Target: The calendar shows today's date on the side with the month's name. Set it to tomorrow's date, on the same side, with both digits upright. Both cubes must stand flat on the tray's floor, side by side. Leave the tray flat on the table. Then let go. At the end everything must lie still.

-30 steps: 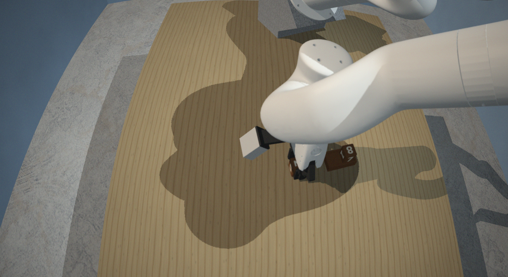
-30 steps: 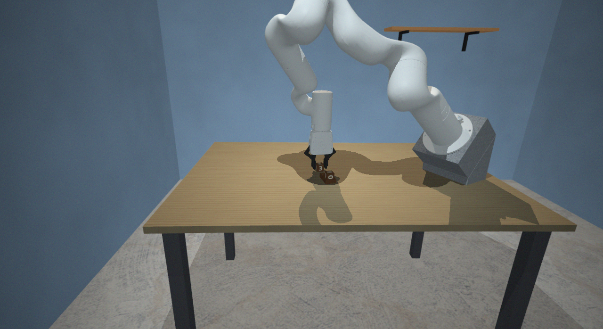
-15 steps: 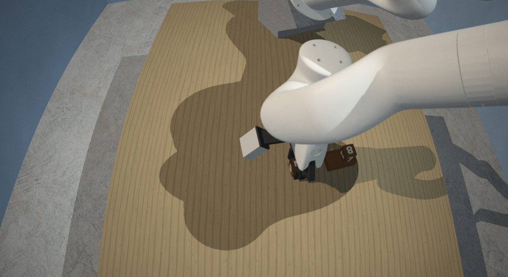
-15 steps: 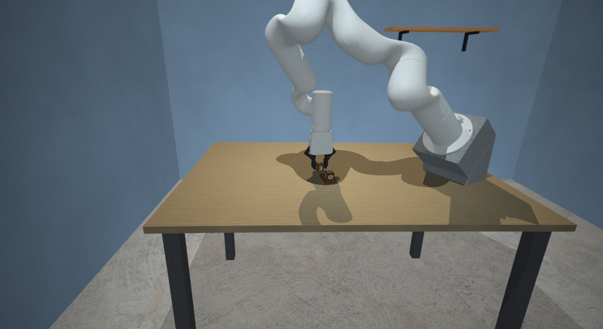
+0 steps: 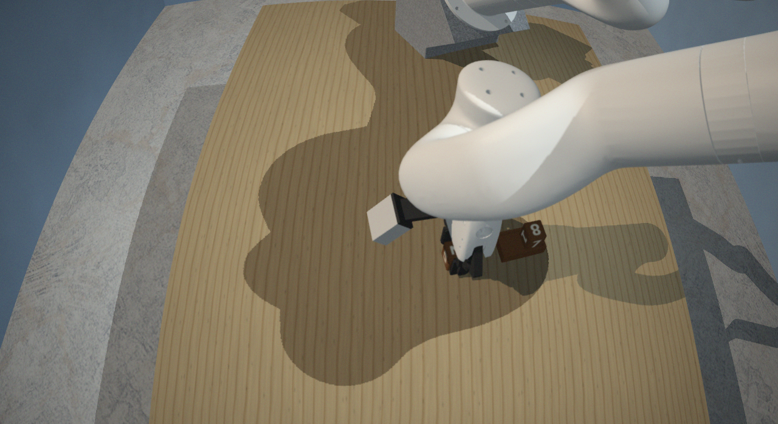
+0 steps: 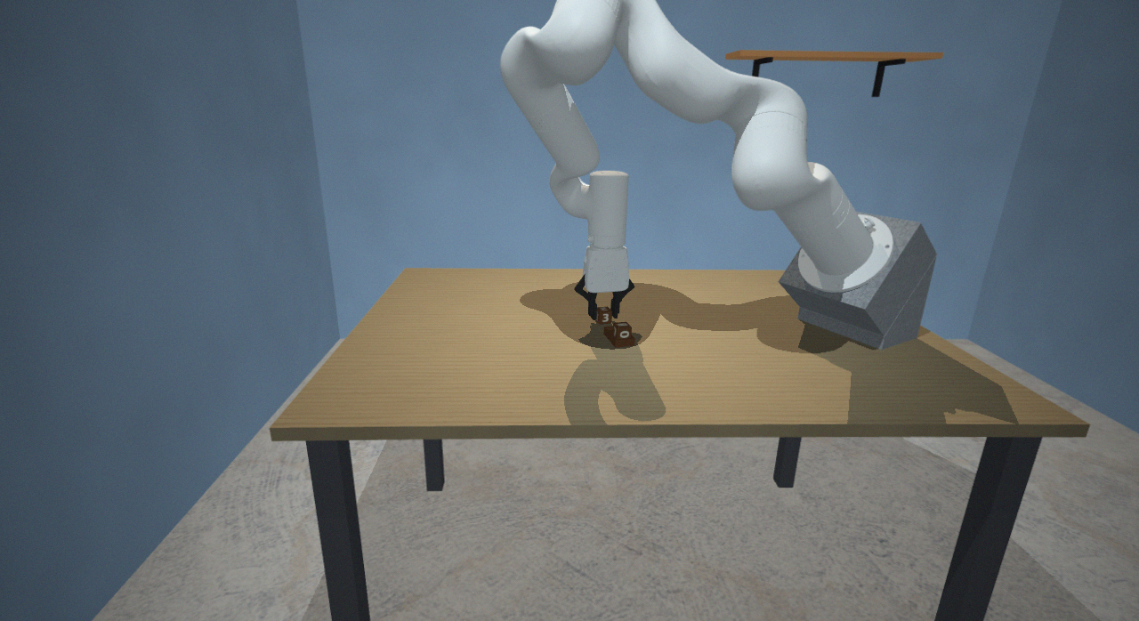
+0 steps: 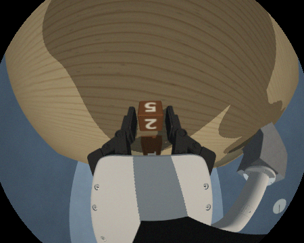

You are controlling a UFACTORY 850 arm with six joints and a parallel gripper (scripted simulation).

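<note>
A brown cube (image 5: 447,256) (image 6: 604,318) (image 7: 150,115) stands on the table outside the tray. The wrist view shows its 5 and 2, both upside down there; the exterior view shows a 3. My gripper (image 6: 603,315) (image 7: 150,113) points down and is half open, one finger on each side of this cube, with a narrow gap on both sides. The dark brown tray (image 5: 511,248) (image 7: 151,143) lies flat beside it. A second cube (image 5: 535,232) (image 6: 623,332) sits at the tray's far end; it shows 8, 1 and 7 in the top view and 0 in the exterior view. The month's name is not readable.
The wooden table (image 5: 217,313) (image 6: 446,378) carries the arm's grey base block (image 5: 421,22) (image 6: 884,283). The arm's wrist hangs over the loose cube and hides part of it in the top view. A shelf (image 6: 836,56) is on the back wall.
</note>
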